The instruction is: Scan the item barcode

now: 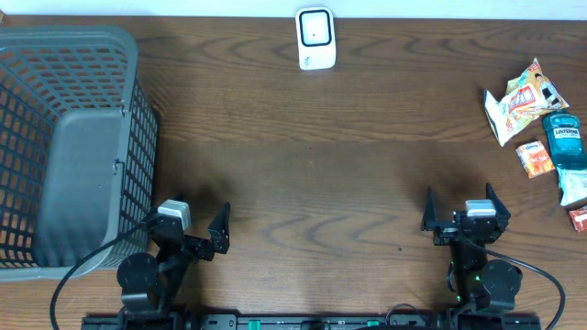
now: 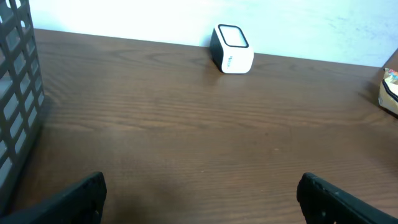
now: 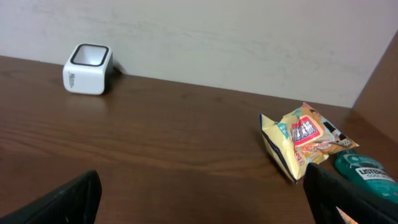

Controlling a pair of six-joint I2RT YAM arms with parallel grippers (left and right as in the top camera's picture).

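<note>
A small white scanner box (image 1: 315,38) with a dark window stands at the back middle of the table; it also shows in the left wrist view (image 2: 231,49) and the right wrist view (image 3: 87,69). Items lie at the far right: a yellow snack bag (image 1: 519,99) (image 3: 305,138), a teal Listerine bottle (image 1: 563,139) (image 3: 364,169), a small orange packet (image 1: 534,159). My left gripper (image 1: 195,220) (image 2: 200,198) stands open near the front left with nothing between its fingers. My right gripper (image 1: 461,206) (image 3: 202,199) is open at the front right, left of the items, holding nothing.
A large grey mesh basket (image 1: 69,137) fills the left side, its wall (image 2: 18,93) close to my left gripper. A white pack (image 1: 573,186) and a red packet (image 1: 578,218) lie at the right edge. Bare wooden table (image 1: 321,183) spans the middle.
</note>
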